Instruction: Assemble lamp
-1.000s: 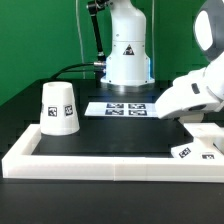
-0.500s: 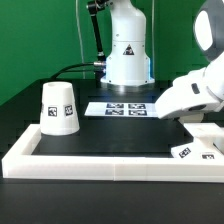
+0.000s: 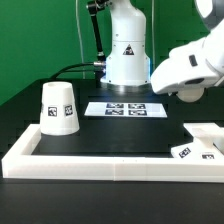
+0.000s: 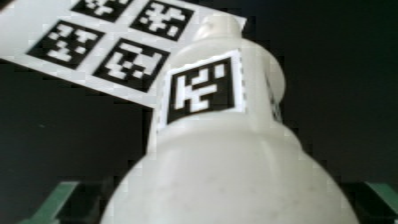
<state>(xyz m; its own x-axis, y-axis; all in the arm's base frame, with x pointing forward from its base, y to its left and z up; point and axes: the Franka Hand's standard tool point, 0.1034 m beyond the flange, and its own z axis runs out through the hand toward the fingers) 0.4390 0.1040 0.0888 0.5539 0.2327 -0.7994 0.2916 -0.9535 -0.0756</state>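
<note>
My gripper (image 3: 186,92) hangs raised at the exterior view's right, above the table. In the wrist view the gripper (image 4: 217,206) is shut on the white rounded bulb (image 4: 222,130), which fills the space between the two fingers and shows a square tag. In the exterior view the bulb shows below the hand. The cup-like shade (image 3: 58,107) stands on the table at the exterior view's left. The flat square base (image 3: 200,146) lies at the near right, below the gripper.
The marker board (image 3: 125,108) lies mid-table in front of the robot's pedestal (image 3: 127,55), and it also shows beyond the bulb in the wrist view (image 4: 111,40). A long white border rail (image 3: 110,166) runs along the table's front and left side.
The gripper has risen from just above the base at the right to well above the table. The shade and base have not moved.
</note>
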